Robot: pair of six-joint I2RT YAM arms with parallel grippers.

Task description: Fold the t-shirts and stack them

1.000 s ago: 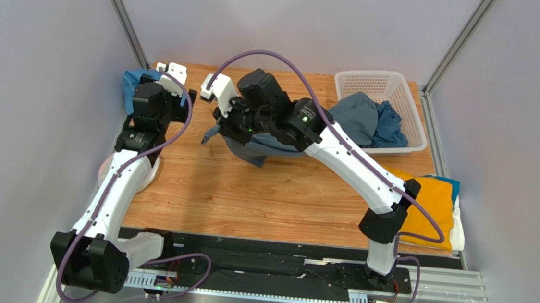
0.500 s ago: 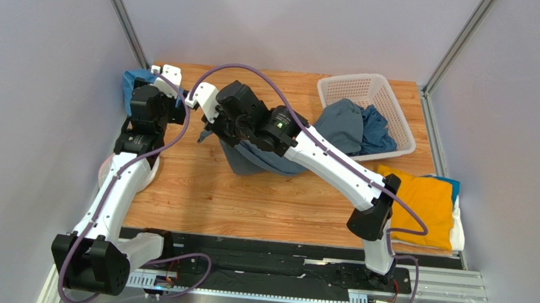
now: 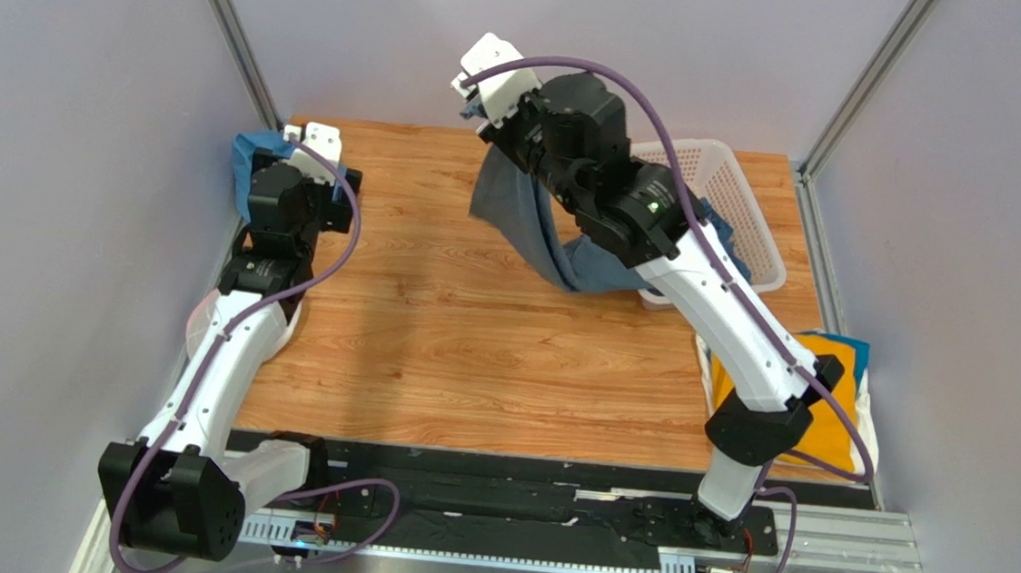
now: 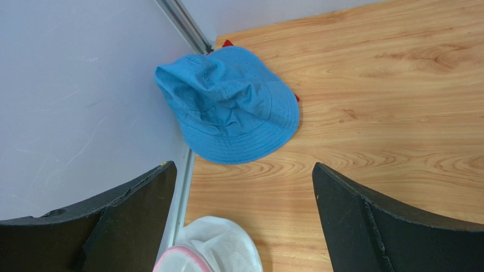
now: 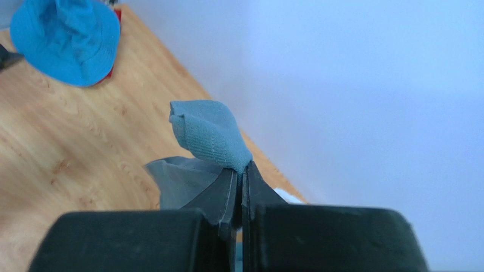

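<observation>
My right gripper (image 3: 479, 93) is raised high above the table's far middle, shut on a fold of a dark slate-blue t-shirt (image 3: 524, 217) that hangs from it and trails toward the basket. In the right wrist view the pinched cloth (image 5: 211, 136) pokes out past the closed fingertips (image 5: 241, 173). More slate-blue shirts lie in the white basket (image 3: 746, 180), mostly hidden behind the arm. A folded mustard-yellow shirt (image 3: 840, 381) lies at the right edge over bright blue and white cloth. My left gripper (image 3: 318, 139) is open and empty at the far left, fingers (image 4: 352, 209) spread over bare wood.
A bright blue brimmed hat (image 4: 230, 105) lies in the far left corner, also seen in the top view (image 3: 250, 157). A round white mesh pouch with pink edging (image 4: 207, 255) lies at the left edge under the left arm. Grey walls close in the table.
My right gripper has lifted the slate-blue shirt off the table and swung up and to the right, toward the back wall. The basket shifted slightly. The left arm has barely moved.
</observation>
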